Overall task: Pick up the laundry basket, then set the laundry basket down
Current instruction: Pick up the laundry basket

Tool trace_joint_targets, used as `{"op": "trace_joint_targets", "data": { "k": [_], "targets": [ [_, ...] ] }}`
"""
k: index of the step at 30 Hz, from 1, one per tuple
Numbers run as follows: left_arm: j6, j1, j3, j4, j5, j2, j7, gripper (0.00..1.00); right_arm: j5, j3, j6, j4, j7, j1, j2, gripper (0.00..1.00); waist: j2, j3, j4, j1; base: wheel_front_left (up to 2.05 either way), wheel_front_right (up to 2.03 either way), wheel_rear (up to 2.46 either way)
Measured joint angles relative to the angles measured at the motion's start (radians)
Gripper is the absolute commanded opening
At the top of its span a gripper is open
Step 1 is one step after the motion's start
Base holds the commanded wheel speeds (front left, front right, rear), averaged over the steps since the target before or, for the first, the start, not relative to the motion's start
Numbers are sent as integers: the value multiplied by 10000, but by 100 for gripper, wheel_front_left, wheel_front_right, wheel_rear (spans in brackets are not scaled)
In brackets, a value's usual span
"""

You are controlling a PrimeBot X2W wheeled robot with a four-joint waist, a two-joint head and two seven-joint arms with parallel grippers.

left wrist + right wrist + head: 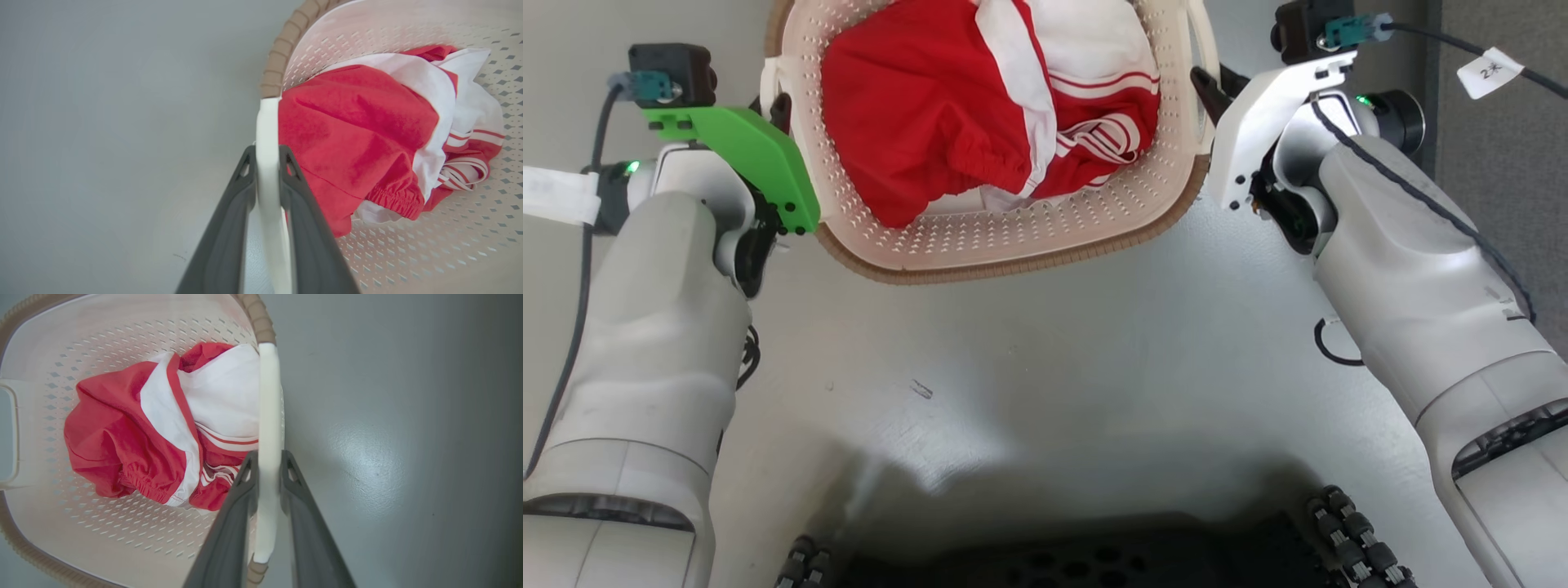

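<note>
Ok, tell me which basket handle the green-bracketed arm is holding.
The left handle, nearest the red cloth, clamped in the left gripper; the right gripper holds the laundry basket's other handle.

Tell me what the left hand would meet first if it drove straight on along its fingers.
The left hand is shut on the white handle of the laundry basket; straight ahead the handle runs on, then comes the brown rim where it joins. Depth is unclear.

Basket [1013,241] inside: clothes [915,114] heaped across the middle, bare wall nearside.
Floor [1045,351] between arms [662,327]: open.
Outside both handles [267,122]: open floor.
</note>
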Motion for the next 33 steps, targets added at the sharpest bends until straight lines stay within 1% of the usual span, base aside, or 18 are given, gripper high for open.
{"op": "trace_joint_targets", "data": {
  "k": [13,33],
  "targets": [
    [-19,259,-36,955,-178,-259,-163,0,606,447,61,658,-146,394,63,0,0,-843,-43,0,0,0,0],
    [-102,1639,-107,1925,-694,-629,-224,0,1584,738,242,1465,-196,1880,274,0,0,-2858,-114,0,0,0,0]
  ]
}}
